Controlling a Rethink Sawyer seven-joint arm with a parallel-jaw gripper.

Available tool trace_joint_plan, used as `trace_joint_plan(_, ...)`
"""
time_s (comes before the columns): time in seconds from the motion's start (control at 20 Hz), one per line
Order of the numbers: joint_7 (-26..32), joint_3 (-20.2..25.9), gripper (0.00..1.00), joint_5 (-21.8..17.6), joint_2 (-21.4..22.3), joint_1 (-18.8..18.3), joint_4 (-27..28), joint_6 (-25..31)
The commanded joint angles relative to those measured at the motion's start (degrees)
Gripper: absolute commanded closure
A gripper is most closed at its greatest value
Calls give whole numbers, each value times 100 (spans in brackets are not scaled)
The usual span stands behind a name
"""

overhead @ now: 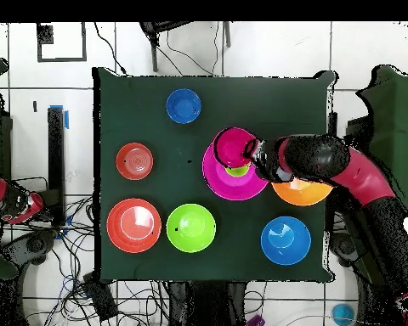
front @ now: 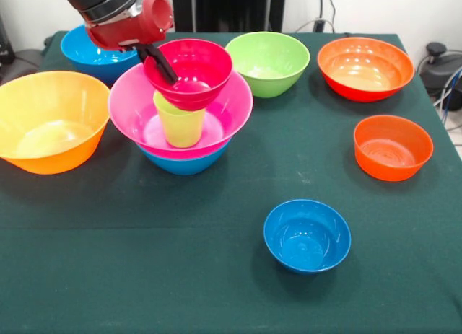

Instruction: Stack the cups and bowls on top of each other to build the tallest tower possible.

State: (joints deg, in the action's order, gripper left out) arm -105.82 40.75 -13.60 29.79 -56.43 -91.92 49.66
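Observation:
The tower stands left of centre: a medium blue bowl at the bottom, a large pink bowl in it, and the lime cup upright inside the pink bowl. A small crimson bowl is held slightly tilted just above the cup's mouth. My gripper is shut on the crimson bowl's left rim, one black finger inside it. From above, the crimson bowl covers most of the cup and overlaps the pink bowl, with the gripper at its right edge. A green bowl rests on the cloth beside the tower.
A large orange bowl lies close to the tower's left, and a blue bowl sits behind under the arm. Two red-orange bowls stand at the right. A small blue bowl sits near the front.

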Motion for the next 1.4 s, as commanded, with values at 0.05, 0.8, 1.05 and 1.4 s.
trace_joint_plan(0.05, 784, -64, 100, -253, -207, 272, 144, 625)
trace_joint_plan(0.8, 877, -266, 100, -778, -96, 362, 392, 842)
trace_joint_plan(1.05, 906, -248, 100, -856, -121, 379, 507, 828)
trace_joint_plan(1.4, 954, -203, 100, -898, -96, 339, 512, 855)
